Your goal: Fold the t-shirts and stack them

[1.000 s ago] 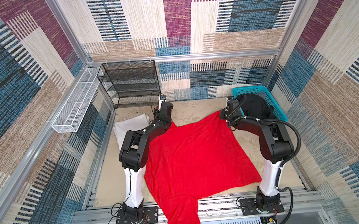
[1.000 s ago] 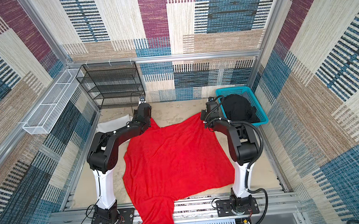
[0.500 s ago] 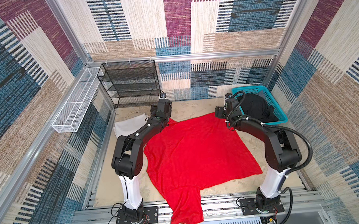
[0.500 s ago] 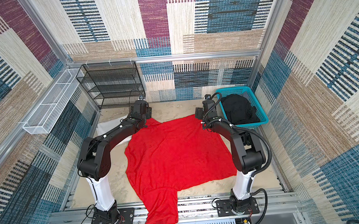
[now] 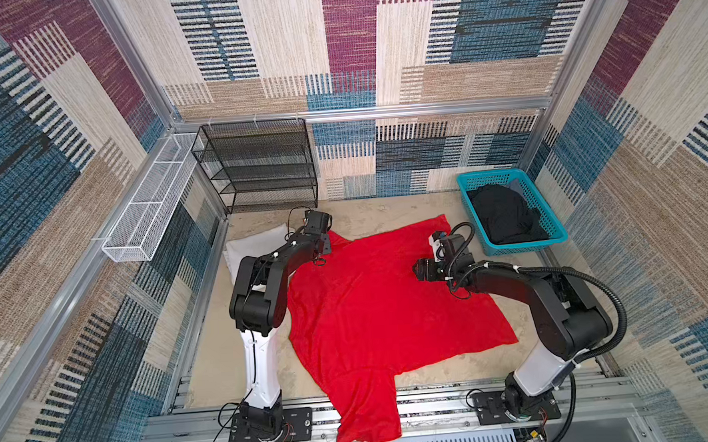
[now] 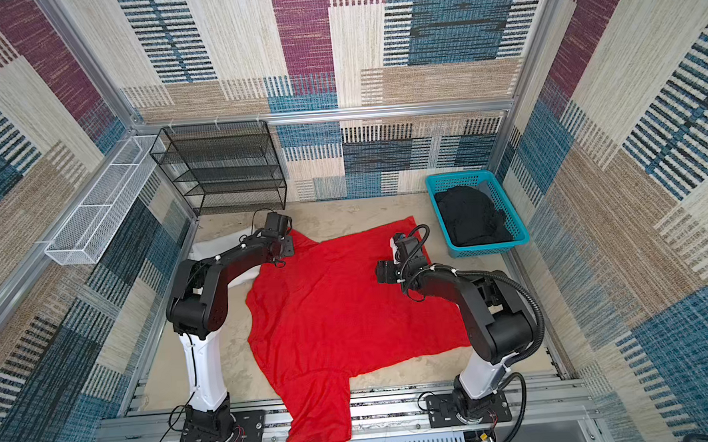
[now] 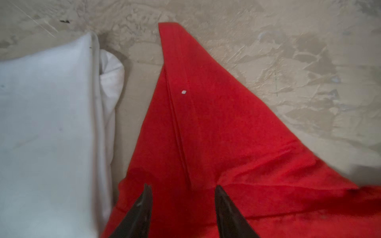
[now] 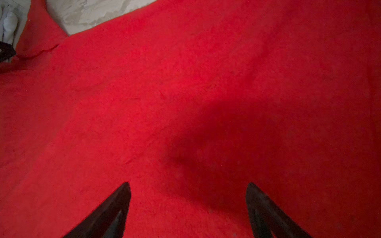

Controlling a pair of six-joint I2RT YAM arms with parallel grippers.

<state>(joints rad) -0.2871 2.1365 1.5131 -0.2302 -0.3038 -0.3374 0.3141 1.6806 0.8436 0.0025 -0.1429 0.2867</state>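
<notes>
Red t-shirt spread nearly flat across the middle of the table, one end over the front rail. White t-shirt lying just beside its far left corner; black t-shirt heaped in the teal basket at far right. Left gripper over that red corner, jaws spread, pinching nothing. Right gripper over the red cloth further right, jaws spread wide, also empty.

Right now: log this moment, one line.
red t-shirt: spread out; left gripper: open over its far corner; right gripper: open over it; white t-shirt: left of it; black t-shirt: in teal basket
</notes>
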